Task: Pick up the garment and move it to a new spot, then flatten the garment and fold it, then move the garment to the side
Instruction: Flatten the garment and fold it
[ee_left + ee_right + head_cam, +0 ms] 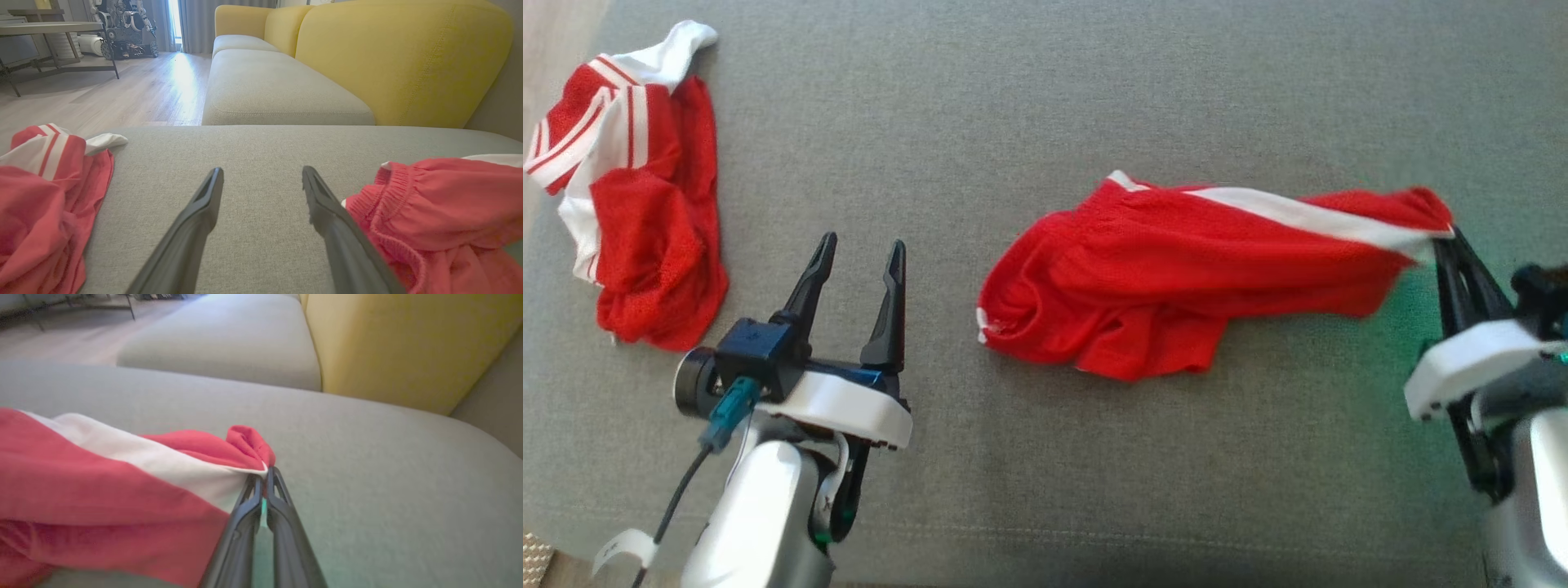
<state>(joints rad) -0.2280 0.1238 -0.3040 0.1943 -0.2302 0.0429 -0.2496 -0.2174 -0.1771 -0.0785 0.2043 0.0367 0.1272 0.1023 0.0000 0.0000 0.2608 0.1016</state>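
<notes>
The right gripper [1444, 238] is pinching 1 end of the red shorts [1176, 278] near the right edge of the grey cushion [1045, 98]. The left gripper [862, 249] is spread wide, holding nothing. Only the grab looks done. Moving, flattening and folding are left.

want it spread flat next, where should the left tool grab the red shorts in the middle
Probably the bunched waistband end of the red shorts, approached from the robot's left with the open left tool. That end lies nearest it, and the right tool pinches the opposite corner.
</notes>
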